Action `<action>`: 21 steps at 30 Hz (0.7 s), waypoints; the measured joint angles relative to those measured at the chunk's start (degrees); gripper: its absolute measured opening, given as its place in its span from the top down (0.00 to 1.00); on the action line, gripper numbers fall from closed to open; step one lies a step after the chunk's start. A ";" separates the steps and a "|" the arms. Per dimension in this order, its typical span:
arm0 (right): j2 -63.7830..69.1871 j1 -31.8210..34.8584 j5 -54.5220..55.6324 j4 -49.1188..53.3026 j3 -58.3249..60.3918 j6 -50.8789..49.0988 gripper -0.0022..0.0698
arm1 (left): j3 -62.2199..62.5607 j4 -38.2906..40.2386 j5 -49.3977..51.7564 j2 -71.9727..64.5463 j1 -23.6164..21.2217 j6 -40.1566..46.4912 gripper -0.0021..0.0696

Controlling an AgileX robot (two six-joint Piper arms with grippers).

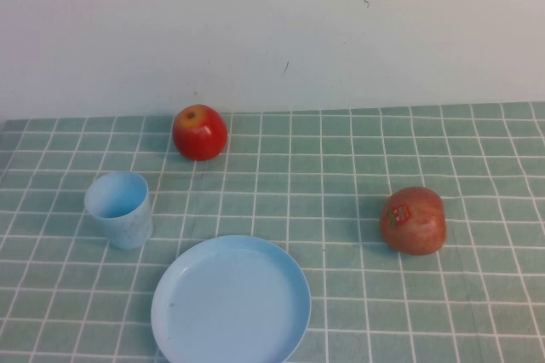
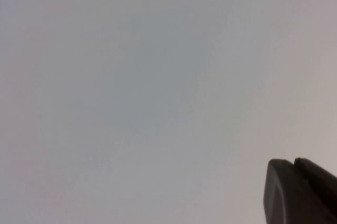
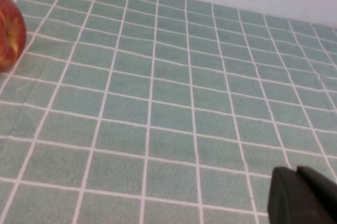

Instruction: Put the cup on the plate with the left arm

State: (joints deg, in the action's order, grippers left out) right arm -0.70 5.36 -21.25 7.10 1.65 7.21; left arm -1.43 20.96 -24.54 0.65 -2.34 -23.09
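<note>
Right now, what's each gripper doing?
Left gripper: out of the high view, facing a blank wall, holding nothing visible; shut.
Right gripper: above the tablecloth; shut on nothing.

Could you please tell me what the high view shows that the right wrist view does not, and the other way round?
Only the high view shows the cup, the plate and the red apple by the wall.

Only the right wrist view shows part of the right gripper, above bare cloth. The left gripper appears in neither, only in its own view.

Both show the checked tablecloth and, apparently, the stickered apple.
</note>
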 joint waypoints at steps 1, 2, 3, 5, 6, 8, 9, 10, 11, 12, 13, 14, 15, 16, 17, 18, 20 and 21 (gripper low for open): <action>0.00 0.00 0.00 0.00 0.00 0.00 0.97 | 0.00 -1.03 -3.82 0.00 0.00 -0.58 0.97; 0.00 0.00 0.00 0.00 0.00 0.00 0.97 | 0.00 -2.23 -7.64 0.00 0.00 -1.74 0.97; 0.00 0.00 0.00 0.00 0.00 0.00 0.97 | 0.00 -3.28 -10.13 0.00 0.00 -3.08 0.97; 0.00 0.00 0.00 0.00 0.00 0.00 0.97 | 1.37 -5.26 -11.32 0.12 0.00 -6.82 0.97; 0.00 0.00 0.00 0.00 0.00 0.00 0.97 | 2.77 -6.34 -9.77 0.12 0.00 -7.85 0.97; 0.00 0.00 0.00 0.00 0.00 0.00 0.97 | 8.23 -10.11 -2.48 0.12 0.00 -9.29 0.97; 0.00 0.00 0.00 0.00 0.00 0.00 0.97 | 11.60 -11.78 2.26 0.12 0.10 -9.54 0.97; 0.00 0.00 0.00 0.00 0.00 0.00 0.97 | 15.12 -13.75 6.99 -0.24 0.13 -9.86 0.97; 0.00 0.00 0.00 0.00 0.00 0.00 0.97 | 18.70 -15.27 11.34 -1.21 0.13 -10.01 0.97; 0.00 0.00 0.00 0.00 0.00 0.00 0.97 | 21.53 -16.18 14.61 -2.86 0.13 -10.01 0.97; 0.00 0.00 0.00 0.00 0.00 0.00 0.97 | 24.92 -17.17 18.62 -5.03 0.13 -10.01 0.97; 0.00 0.00 0.00 0.00 0.00 0.00 0.97 | 28.20 -18.12 22.82 -7.61 0.37 -9.67 0.97; 0.00 0.00 0.00 0.00 0.00 0.00 0.97 | 30.65 -19.01 26.48 -9.88 0.76 -9.15 0.97; 0.00 0.00 0.00 0.00 0.00 0.00 0.97 | 33.48 -19.75 31.23 -12.85 1.51 -8.45 0.97; 0.00 0.00 0.00 0.00 0.00 0.00 0.97 | 35.97 -20.23 36.27 -16.01 2.60 -7.95 0.97; 0.00 0.00 0.00 0.00 0.00 0.00 0.97 | 38.13 -20.53 41.45 -18.66 3.67 -7.70 0.97; 0.00 0.00 0.00 0.00 0.00 0.00 0.97 | 41.48 -20.96 51.54 -25.38 6.58 -7.30 0.97; 0.00 0.00 0.00 0.00 0.00 0.00 0.97 | 42.65 -21.33 55.84 -28.50 7.94 -7.04 0.97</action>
State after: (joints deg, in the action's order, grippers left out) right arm -0.70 5.36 -21.25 7.10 1.65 7.21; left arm 41.22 -0.37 31.29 -27.86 5.61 -30.13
